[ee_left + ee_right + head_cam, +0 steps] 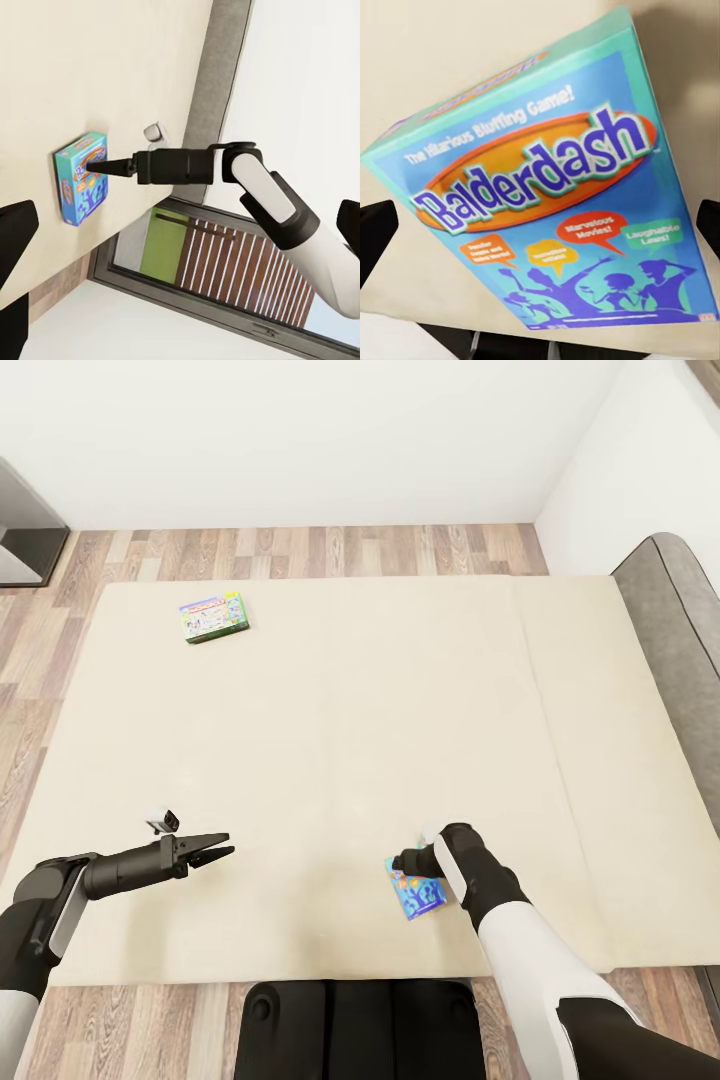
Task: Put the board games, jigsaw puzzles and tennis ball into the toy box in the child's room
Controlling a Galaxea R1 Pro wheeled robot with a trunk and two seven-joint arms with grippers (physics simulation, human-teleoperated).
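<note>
White walls and a wood-plank floor sit along the top of the head view, and the big cream bed (pixel 330 760) takes up most of the middle, with its grey headboard (pixel 675 650) at the right edge. A green board game (pixel 213 617) lies flat on the bed in the upper left part of the frame, far from both arms. A blue board game (pixel 416 895) lies flat near the bottom edge of the bed, a bit right of the middle. The right gripper (pixel 405 860) is right above this blue box, pointing down at it. In the right wrist view the box (pixel 547 195) looks very big and the word "Balderdash" can be read, with one dark finger (pixel 375 236) at each side and wide apart, holding nothing. The left gripper (pixel 215 852) hangs over the bare bed at the lower left, wide open and holding nothing.
</note>
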